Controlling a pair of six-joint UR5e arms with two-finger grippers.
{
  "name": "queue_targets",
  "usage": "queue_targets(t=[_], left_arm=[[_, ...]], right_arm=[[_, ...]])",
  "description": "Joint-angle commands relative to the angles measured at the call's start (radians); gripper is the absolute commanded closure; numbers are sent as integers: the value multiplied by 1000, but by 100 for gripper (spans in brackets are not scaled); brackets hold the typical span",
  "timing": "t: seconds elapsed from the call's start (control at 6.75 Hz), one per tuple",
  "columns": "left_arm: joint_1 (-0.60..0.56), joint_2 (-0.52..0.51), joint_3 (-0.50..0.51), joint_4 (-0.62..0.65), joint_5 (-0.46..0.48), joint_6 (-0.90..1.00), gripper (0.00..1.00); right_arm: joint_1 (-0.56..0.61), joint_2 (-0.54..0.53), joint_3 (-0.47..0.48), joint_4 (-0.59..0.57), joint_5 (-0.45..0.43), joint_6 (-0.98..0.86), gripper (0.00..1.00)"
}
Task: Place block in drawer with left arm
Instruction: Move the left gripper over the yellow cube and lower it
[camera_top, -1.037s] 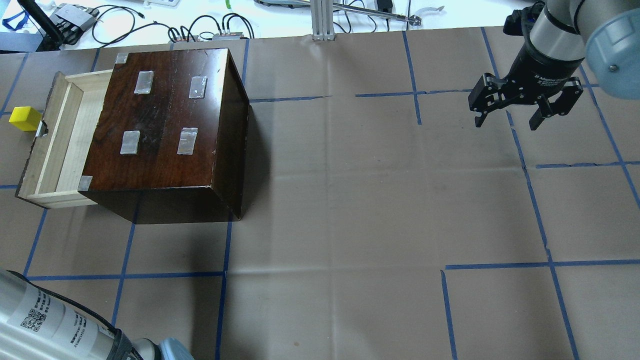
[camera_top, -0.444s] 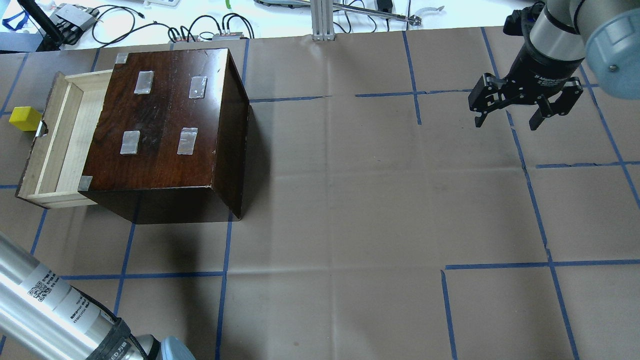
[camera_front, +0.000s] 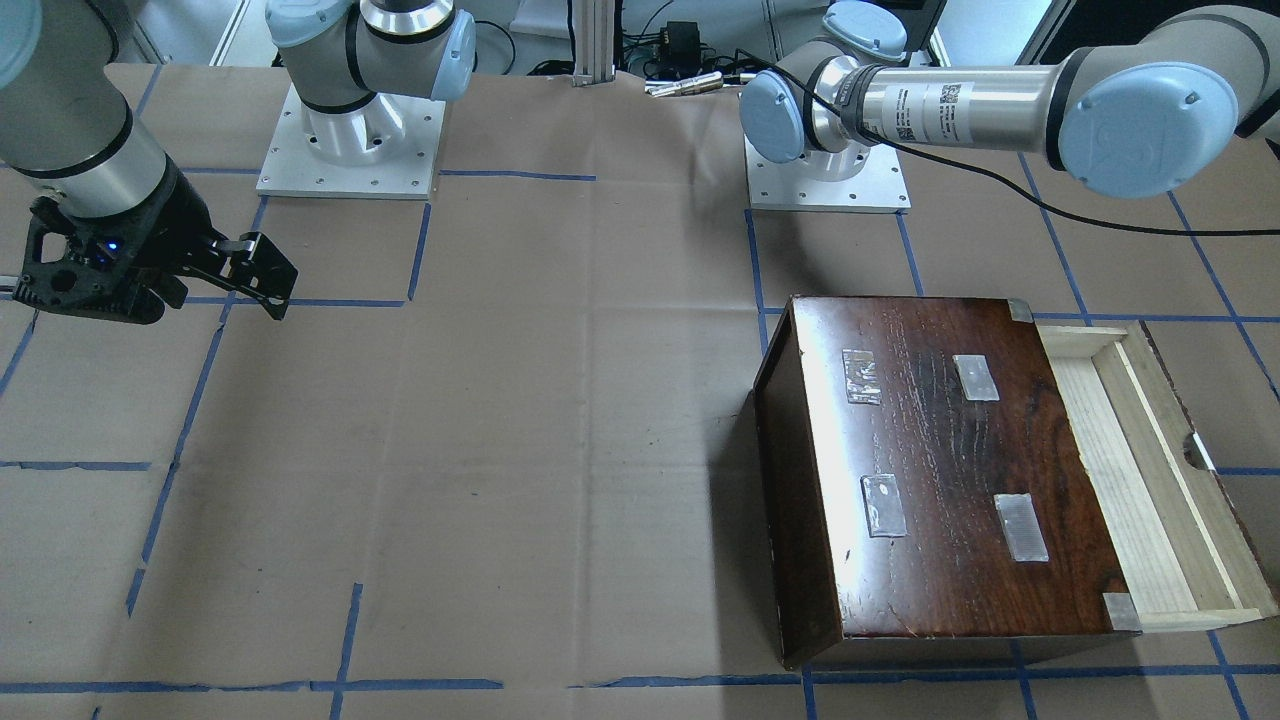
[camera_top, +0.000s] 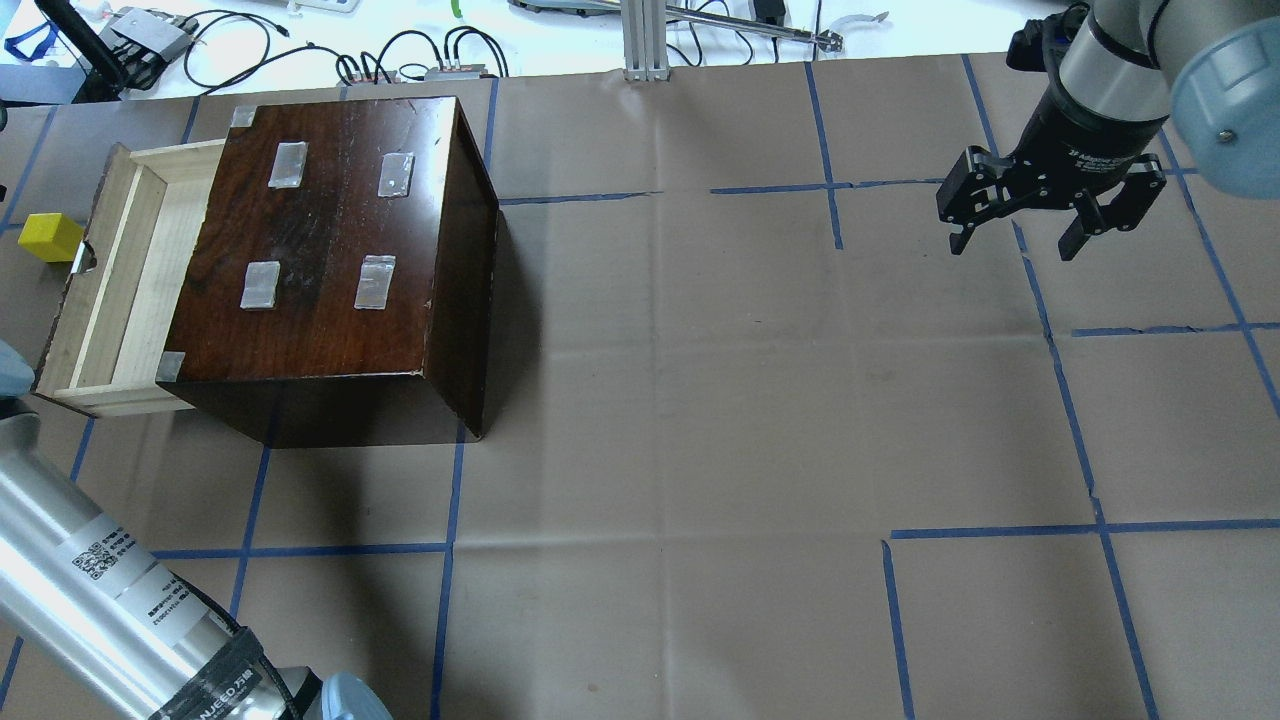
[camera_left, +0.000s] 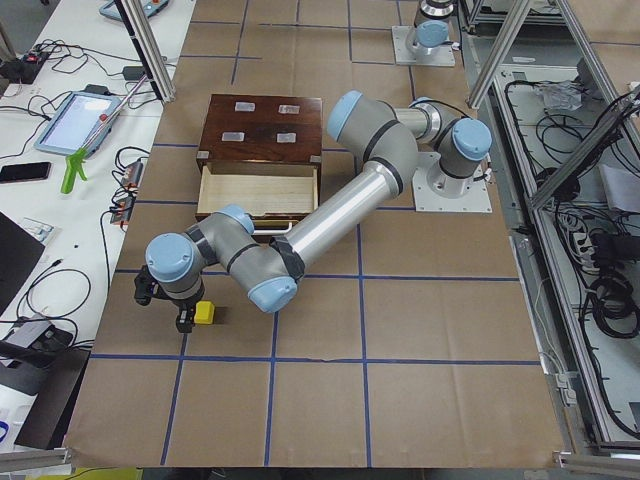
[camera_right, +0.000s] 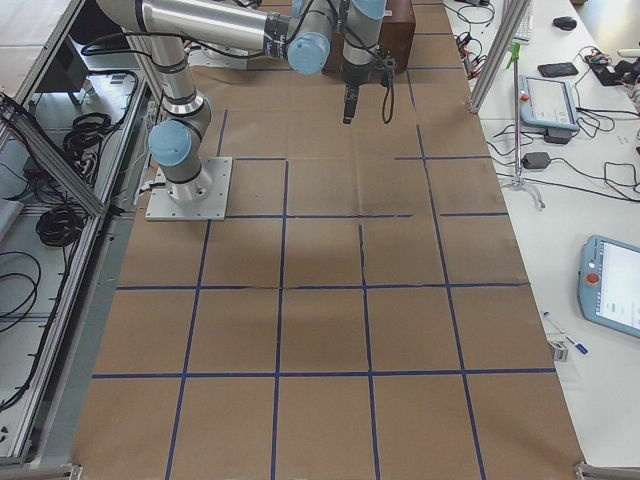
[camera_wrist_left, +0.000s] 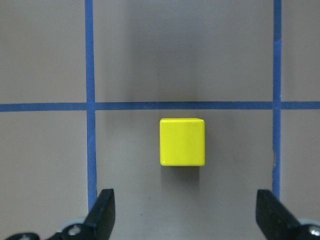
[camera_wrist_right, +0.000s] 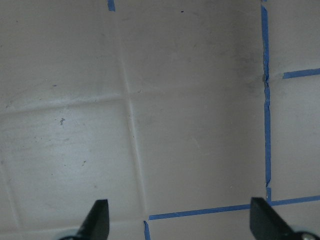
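The block (camera_top: 50, 236) sits on the bench (camera_top: 700, 400) at the overhead frame's left edge, just outside the front of the open drawer (camera_top: 120, 290). The left gripper (camera_wrist_left: 184, 210), spread wide and empty, apparently hovers above it.

Your left arm (camera_left: 340, 205) stretches far out with the elbow bent, and its wrist turns the left gripper (camera_wrist_left: 187, 215) straight down; the jaws stand wide apart and empty. Your right arm (camera_top: 1110, 70) hangs at the opposite side, its right gripper (camera_top: 1012, 245) also pointing down, jaws spread, gripping nothing.
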Motion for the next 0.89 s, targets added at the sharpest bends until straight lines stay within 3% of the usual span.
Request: queue_targets(t=[0.0,0.44,0.59,0.74], left_arm=[[-8,-68,31,-5,0,2,2],[-36,-117,31,-5,1,2,2],[-35,-125,31,-4,1,2,9],[-35,-127,36,-2,3,3,24]], right_arm=[[0,0,0,0,0,1,0],[0,0,-2,0,0,0,0],[0,0,0,0,0,0,0],[0,0,0,0,0,1,0]])
